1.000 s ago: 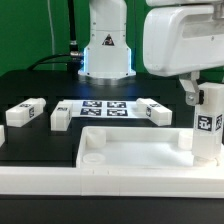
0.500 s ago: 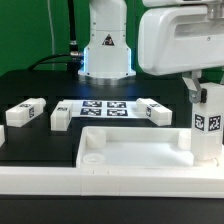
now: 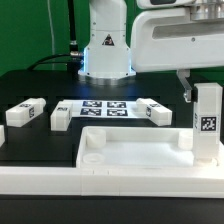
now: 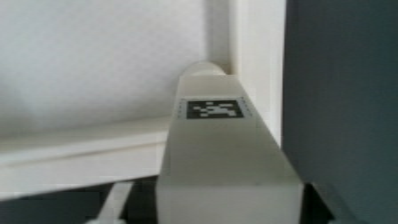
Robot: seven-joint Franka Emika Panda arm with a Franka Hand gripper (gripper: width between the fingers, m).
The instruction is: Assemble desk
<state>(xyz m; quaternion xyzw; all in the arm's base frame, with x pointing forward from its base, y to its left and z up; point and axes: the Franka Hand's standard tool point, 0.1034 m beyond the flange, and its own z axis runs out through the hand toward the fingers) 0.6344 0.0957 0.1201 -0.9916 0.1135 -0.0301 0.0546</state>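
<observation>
Black table (image 3: 30,140): gripper (image 3: 203,96) clamps upright leg (image 3: 207,125) at tabletop (image 3: 130,162) corner; loose legs (image 3: 25,112) and marker board (image 3: 100,107) lie behind tabletop.

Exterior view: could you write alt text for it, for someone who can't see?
A robot hand grips a white leg standing upright at a corner of a white tabletop, on the exterior view's right. Three more legs lie behind on a black table.
</observation>
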